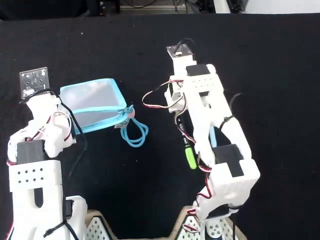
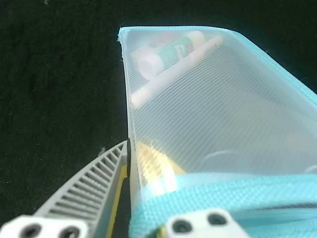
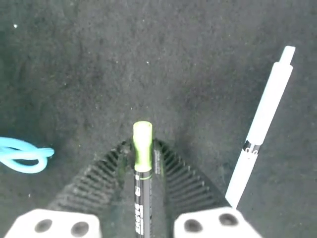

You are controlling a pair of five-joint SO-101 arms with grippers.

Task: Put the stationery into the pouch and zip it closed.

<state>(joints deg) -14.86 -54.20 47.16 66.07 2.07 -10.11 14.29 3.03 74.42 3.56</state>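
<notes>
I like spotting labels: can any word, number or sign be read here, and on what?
Black marker with a green cap: white print on its barrel, too blurred to read.
Green-and-white tube inside the translucent turquoise-edged pouch: print, too blurred to read.
No text reads clearly anywhere.

Clear, finely ribbed plastic with a soft sheen for the pouch [image 2: 213, 114], edged with woven turquoise zip tape [image 2: 223, 196]. Matt black, felt-like cloth, faintly fuzzy, over the table [image 3: 148, 59]. Smooth glossy plastic on the green-capped marker [image 3: 142, 139] and the white pen [image 3: 262, 119]. Ridged, matt plastic for the fingers [image 3: 185, 178] of the right gripper [image 3: 142, 148]. Smooth blue cord [image 3: 22, 156].
</notes>
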